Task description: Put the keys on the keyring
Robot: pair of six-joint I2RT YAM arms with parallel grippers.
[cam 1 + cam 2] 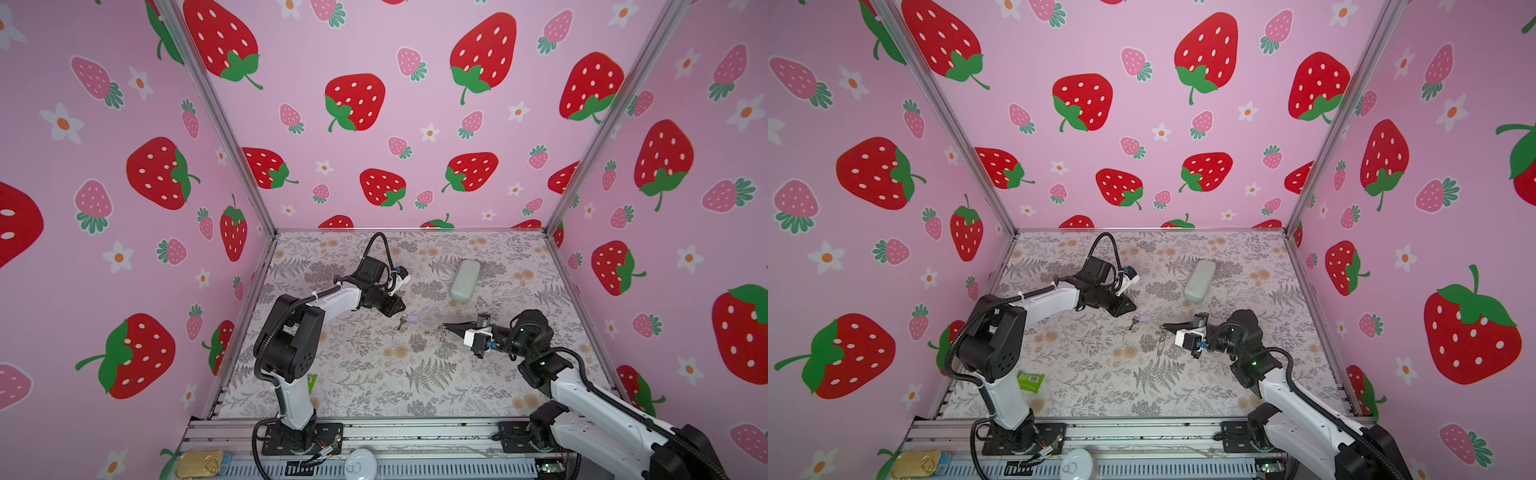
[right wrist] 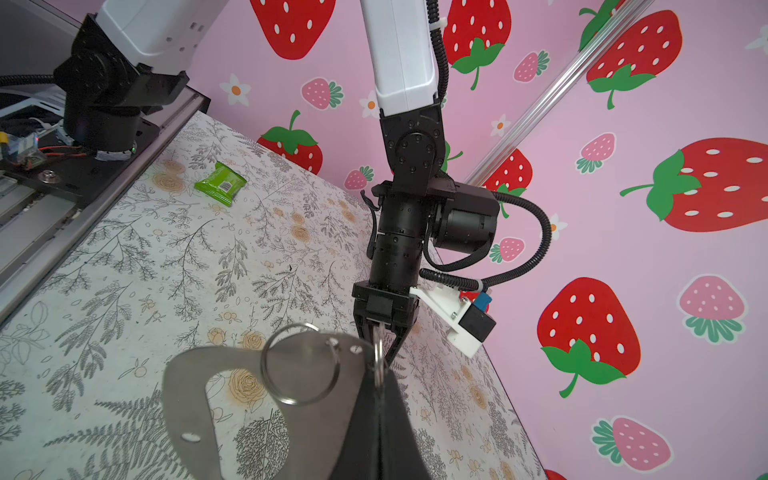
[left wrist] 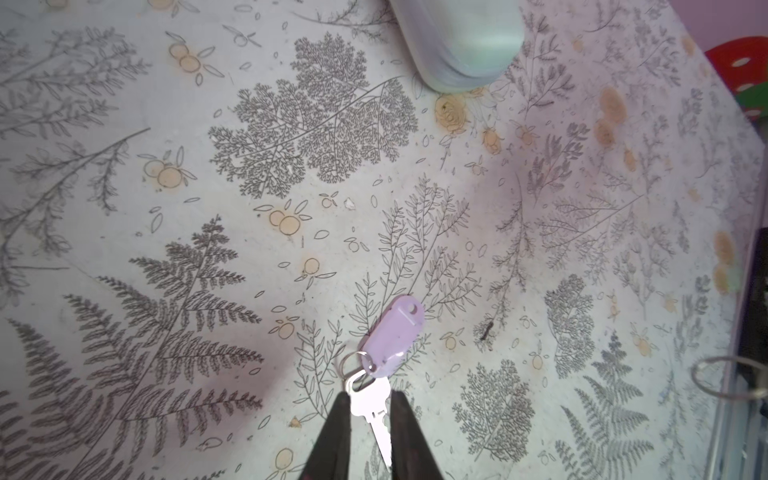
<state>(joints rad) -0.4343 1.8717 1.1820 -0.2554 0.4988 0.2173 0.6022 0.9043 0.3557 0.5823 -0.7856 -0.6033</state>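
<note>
Front rail (image 1: 415,432): closest in, a gold tin (image 1: 197,463) and a white round lid (image 1: 360,464) sit on it, next to the two arm bases.
Right gripper (image 2: 376,380): jaws pressed tight together, pinching one edge of the keyring and holding it out over the table (image 1: 374,374).
Keyring (image 2: 195,374): a flat grey plate with an oval cut-out and a silvery split ring (image 2: 299,365) threaded through one of its holes. In both top views it hangs at the gripper's tip, near mid-table (image 1: 1163,336).
Left gripper (image 3: 370,395): fingers parted, one on each side of the key's head. Whether they touch it, I cannot tell.
Keys (image 3: 395,336): a lilac tag and a silver key joined by a small ring, lying flat on the floral cover. In both top views they sit just left of the keyring, with a clear gap between (image 1: 409,320).
Case (image 1: 465,280): pale grey-green, lying further back on the table.
Green packet (image 1: 1030,381): by the left arm's base.
</note>
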